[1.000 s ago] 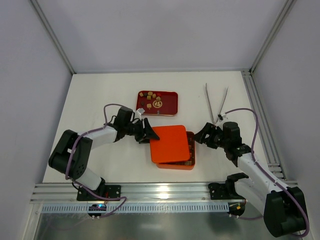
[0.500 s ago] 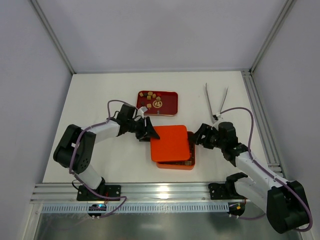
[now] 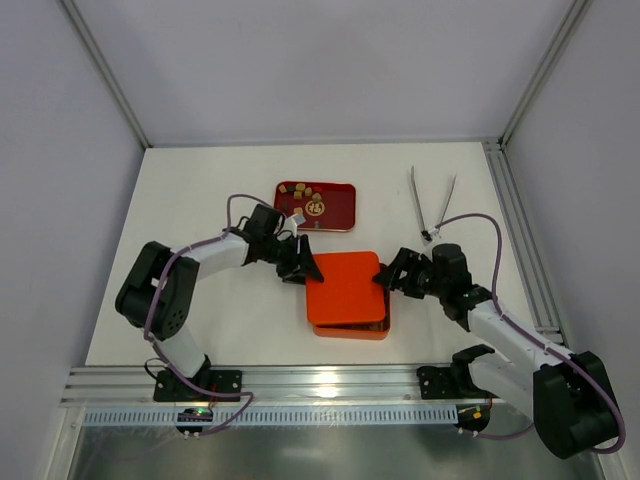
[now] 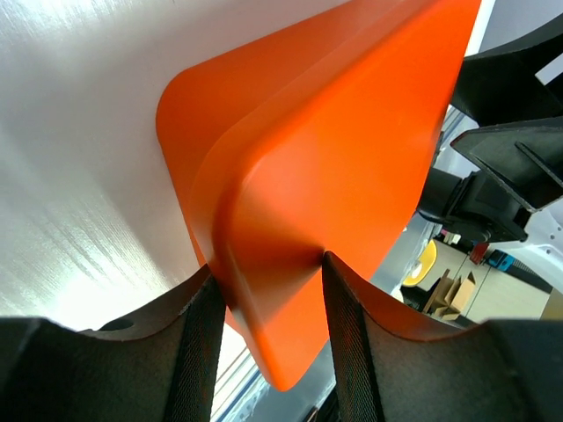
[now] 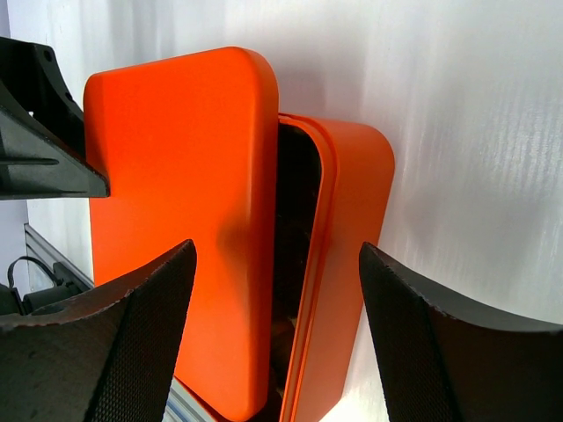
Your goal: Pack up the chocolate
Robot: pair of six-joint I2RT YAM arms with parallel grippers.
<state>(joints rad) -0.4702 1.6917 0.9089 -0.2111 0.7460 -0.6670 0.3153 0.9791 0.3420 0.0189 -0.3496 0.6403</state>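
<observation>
The orange lid point(image 3: 345, 288) lies slightly askew over the orange box point(image 3: 352, 328), covering most of it. My left gripper point(image 3: 300, 266) is shut on the lid's back-left corner; in the left wrist view the lid point(image 4: 352, 158) sits pinched between the fingers. My right gripper point(image 3: 392, 277) is open at the box's right side. In the right wrist view it straddles the seam between the lid point(image 5: 176, 193) and the box point(image 5: 352, 220), touching neither. Several chocolate pieces point(image 3: 303, 205) lie in a red tray point(image 3: 340, 192) behind. The box's contents are hidden.
Metal tweezers point(image 3: 432, 205) lie at the back right of the white table. An aluminium rail point(image 3: 300, 385) runs along the near edge between the arm bases. Enclosure walls stand on the left, right and back.
My left gripper has carried the lid to the right, so it covers more of the box. My right gripper has moved left, up to the box's right edge.
</observation>
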